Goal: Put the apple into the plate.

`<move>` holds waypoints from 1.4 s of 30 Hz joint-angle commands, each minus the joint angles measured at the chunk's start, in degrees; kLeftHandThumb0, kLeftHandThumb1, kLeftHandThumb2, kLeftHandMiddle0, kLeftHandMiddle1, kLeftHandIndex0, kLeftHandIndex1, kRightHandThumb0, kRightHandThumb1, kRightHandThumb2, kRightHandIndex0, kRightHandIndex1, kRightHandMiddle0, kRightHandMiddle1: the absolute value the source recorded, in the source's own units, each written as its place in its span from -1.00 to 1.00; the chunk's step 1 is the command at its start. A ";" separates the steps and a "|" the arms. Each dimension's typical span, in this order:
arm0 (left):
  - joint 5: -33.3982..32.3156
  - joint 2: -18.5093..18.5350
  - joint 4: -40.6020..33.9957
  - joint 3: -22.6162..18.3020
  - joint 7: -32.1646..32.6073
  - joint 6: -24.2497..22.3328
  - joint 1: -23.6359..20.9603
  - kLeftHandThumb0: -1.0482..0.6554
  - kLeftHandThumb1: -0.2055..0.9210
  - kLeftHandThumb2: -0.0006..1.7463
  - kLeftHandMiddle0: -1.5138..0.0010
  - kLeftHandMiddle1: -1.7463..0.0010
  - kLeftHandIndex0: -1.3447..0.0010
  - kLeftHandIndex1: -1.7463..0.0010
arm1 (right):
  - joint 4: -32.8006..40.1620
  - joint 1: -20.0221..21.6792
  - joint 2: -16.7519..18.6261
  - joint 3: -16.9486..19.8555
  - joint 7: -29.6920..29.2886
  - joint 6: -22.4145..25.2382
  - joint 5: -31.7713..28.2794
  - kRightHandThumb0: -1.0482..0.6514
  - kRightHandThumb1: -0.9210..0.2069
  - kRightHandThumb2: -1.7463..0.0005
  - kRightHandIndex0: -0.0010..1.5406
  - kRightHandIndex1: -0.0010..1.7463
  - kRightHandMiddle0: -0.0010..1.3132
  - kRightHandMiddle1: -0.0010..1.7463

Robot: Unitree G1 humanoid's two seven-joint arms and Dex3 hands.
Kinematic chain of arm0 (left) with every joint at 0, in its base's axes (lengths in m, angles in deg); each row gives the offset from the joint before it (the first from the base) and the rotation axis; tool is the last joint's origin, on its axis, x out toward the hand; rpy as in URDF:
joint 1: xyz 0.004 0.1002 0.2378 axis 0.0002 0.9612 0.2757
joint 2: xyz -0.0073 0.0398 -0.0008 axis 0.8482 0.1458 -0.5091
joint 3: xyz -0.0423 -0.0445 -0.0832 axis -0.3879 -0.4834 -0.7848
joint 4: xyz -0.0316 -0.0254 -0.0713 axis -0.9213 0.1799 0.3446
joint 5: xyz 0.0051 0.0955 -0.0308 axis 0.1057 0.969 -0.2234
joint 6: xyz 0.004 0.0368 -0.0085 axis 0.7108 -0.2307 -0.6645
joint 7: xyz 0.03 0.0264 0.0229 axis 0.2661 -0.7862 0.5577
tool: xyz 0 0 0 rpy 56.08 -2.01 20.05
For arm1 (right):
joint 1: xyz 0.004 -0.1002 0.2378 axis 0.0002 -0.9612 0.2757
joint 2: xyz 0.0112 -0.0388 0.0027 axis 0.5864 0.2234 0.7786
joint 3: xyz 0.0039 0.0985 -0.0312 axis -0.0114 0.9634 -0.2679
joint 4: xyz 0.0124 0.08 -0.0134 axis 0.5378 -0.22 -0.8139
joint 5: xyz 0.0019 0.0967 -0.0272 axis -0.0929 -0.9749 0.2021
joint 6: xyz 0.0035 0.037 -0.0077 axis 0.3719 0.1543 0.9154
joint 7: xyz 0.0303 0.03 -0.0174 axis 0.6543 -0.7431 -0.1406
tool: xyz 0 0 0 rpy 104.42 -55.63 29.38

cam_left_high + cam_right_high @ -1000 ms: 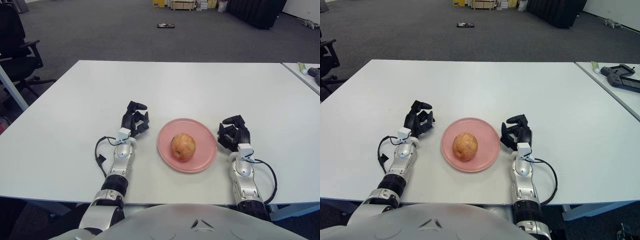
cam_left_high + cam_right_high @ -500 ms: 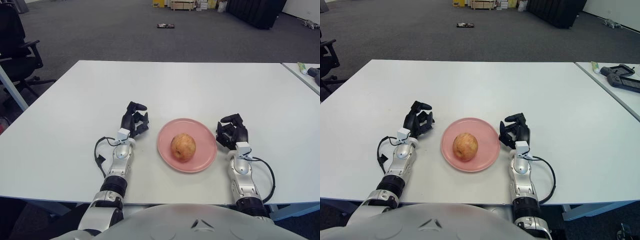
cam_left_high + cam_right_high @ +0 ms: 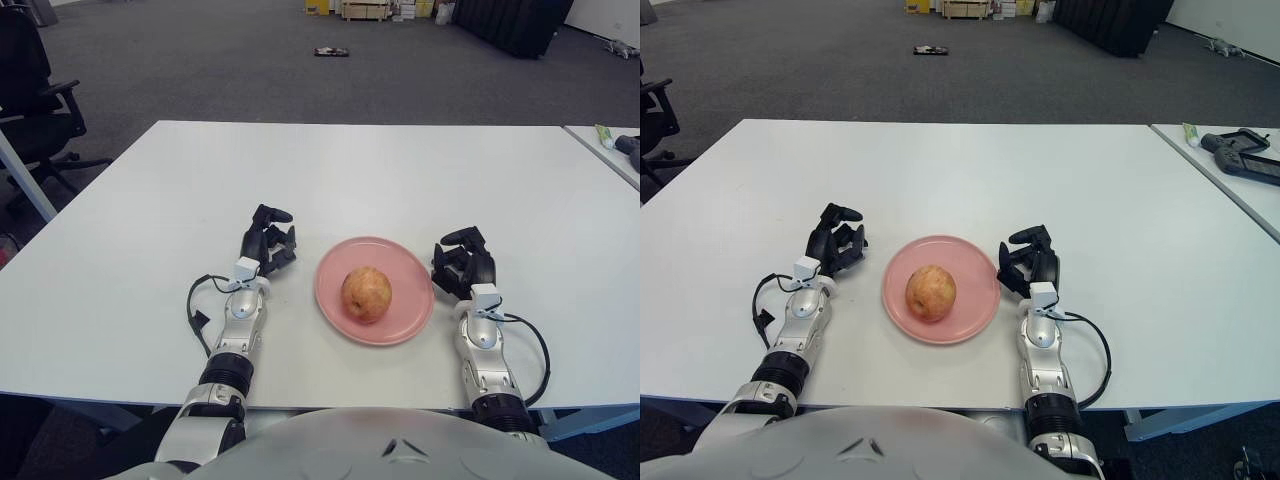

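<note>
Nudged slightly closer to the plate, the right hand flanks it like the left hand — fingers curled, holding nothing — apple resting between them; both should withdraw outward.

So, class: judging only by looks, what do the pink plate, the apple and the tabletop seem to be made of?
Plate: probably plastic or glazed ceramic; smooth, even pink with a soft sheen.
Apple: could be real or a replica; mottled yellow-red skin, dull finish.
Table: likely laminate board; flat, uniform matte white with a thin edge.
</note>
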 commanded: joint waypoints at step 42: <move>0.77 0.24 -3.59 -0.24 2.03 -1.38 3.92 -0.23 0.50 0.05 0.12 -1.00 0.45 -1.00 | -2.34 -0.09 0.21 -0.44 1.94 2.16 -0.64 -0.22 -0.58 0.02 -0.21 0.72 -0.48 1.00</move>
